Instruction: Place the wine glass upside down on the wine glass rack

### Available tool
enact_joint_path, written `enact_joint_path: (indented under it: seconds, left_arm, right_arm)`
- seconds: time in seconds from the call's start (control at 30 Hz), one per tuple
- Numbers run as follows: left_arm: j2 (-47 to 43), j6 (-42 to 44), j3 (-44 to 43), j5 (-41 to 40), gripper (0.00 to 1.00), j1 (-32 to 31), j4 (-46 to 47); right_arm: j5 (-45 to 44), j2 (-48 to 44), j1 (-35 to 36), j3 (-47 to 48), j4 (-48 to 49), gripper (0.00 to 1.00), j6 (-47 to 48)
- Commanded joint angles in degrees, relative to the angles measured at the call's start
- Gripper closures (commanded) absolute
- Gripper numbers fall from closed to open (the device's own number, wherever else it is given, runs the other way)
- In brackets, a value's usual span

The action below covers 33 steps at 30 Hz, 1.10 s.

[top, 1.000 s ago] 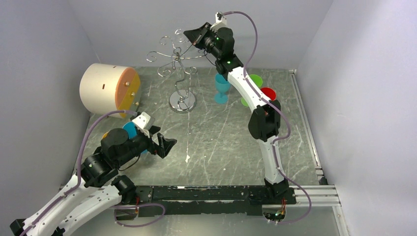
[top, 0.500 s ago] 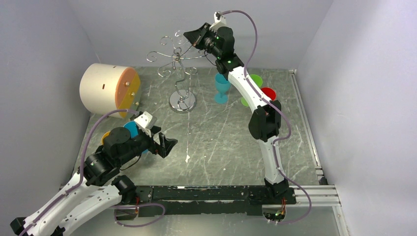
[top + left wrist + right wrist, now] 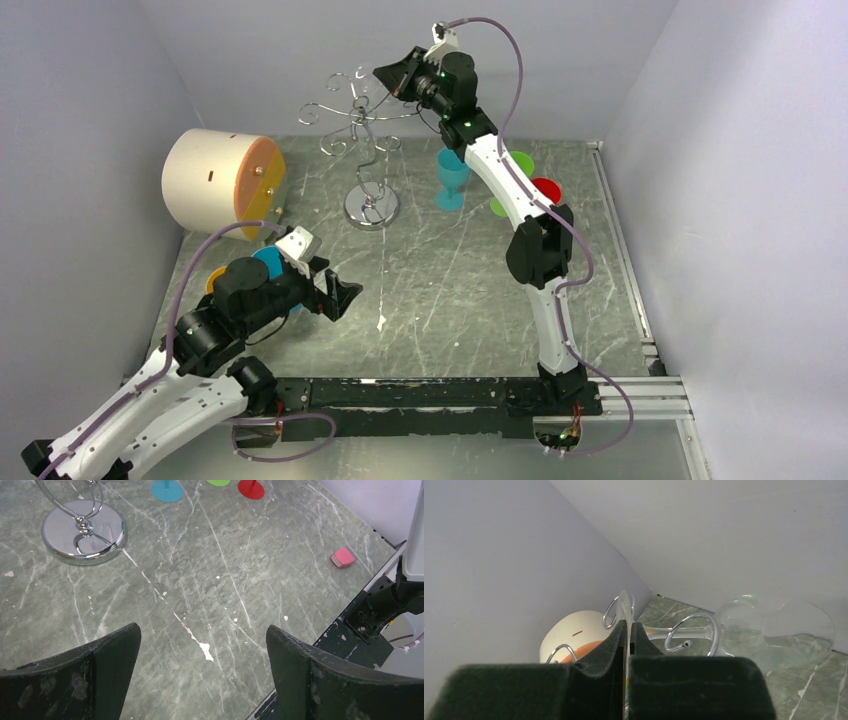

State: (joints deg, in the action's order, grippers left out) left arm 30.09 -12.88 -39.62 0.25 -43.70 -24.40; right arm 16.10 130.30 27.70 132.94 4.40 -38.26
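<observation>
While left hand [image 3: 202,632] gapes wide, right hand [image 3: 628,625] clamped on wine glass [image 3: 774,625], at wine glass rack [image 3: 371,208] loops

The clear wine glass [image 3: 774,625] is only a faint outline in the right wrist view, its foot an edge-on sliver in the right claw [image 3: 628,630] — from above we lose it against the wall [image 3: 300,50]. The left wrist view cuts the wine glass rack [image 3: 82,532] off above its base, and we cannot name the small pink object [image 3: 342,557].
</observation>
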Motion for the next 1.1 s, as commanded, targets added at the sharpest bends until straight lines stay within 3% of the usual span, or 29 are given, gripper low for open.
enact_joint_path:
  seconds: [0.0,0.23,0.53,1.07]
  left_arm:
    - [0.4,-0.1,-1.1,1.3,0.01,0.2,-0.4]
    - [0.5,-0.1,-1.0,1.2,0.01,0.2,-0.4]
    - [0.9,-0.1,-1.0,1.3,0.01,0.1,-0.5]
    - [0.8,-0.2,-1.0,1.2,0.01,0.1,-0.5]
  right_arm:
    - [1.2,-3.9,0.0,-0.6,1.9,1.00,1.4]
    - [0.9,-3.1,-0.1,2.3,-0.7,1.00,0.9]
    - [2.5,-6.2,-1.0,-3.5,0.1,1.00,0.6]
    - [-0.2,-7.3,-2.5,-4.7,0.0,1.00,-1.0]
